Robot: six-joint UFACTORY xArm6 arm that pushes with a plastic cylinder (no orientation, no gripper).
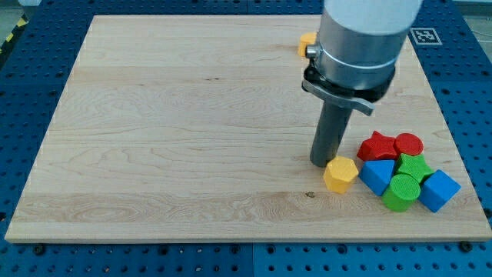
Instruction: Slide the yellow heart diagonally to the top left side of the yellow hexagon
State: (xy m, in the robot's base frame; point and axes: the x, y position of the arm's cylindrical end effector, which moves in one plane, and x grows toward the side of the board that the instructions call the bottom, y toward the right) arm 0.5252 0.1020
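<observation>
Wooden board (192, 138) carries a mostly hidden yellow heart (307, 44); my tip (321, 163), lacking jaws, touches the yellow hexagon (340, 175).

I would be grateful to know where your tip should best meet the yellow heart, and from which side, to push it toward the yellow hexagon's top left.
The yellow heart sits at the view's top, mostly hidden behind the arm; only its left edge shows. My tip rests just upper-left of the yellow hexagon. I would probably contact the heart's upper side and push down the view, though its hidden outline makes this uncertain.
</observation>
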